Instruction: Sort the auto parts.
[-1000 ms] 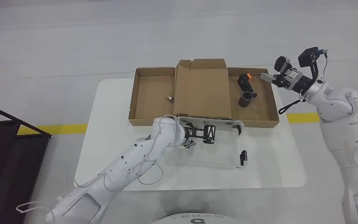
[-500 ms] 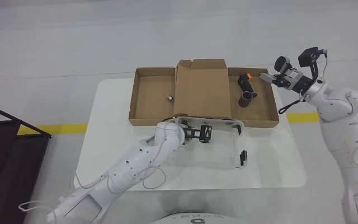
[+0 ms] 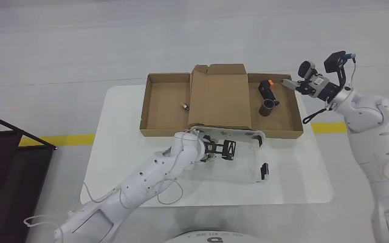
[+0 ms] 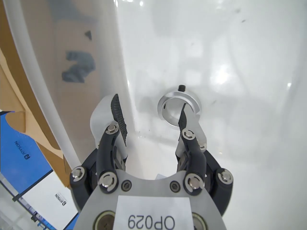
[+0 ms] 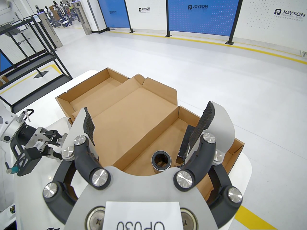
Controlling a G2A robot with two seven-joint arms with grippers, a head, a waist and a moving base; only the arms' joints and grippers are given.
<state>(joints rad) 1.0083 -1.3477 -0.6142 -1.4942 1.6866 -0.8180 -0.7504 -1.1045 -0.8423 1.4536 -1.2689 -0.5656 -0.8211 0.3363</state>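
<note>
White table (image 3: 115,140) on grey floor (image 3: 182,36). Left claw (image 4: 150,99) and right claw (image 5: 148,106) gape; a finger (image 4: 181,119) partly hides the metal ring (image 4: 172,96).

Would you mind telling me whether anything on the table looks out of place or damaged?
Nothing stands out: the metal ring rests in the clear bin at the open left tool, and the black parts sit inside the cardboard box, in its end compartment.

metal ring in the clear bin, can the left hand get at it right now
Likely yes: the left hand is open right at the metal ring, one fingertip over its hole, nothing between them.
</note>
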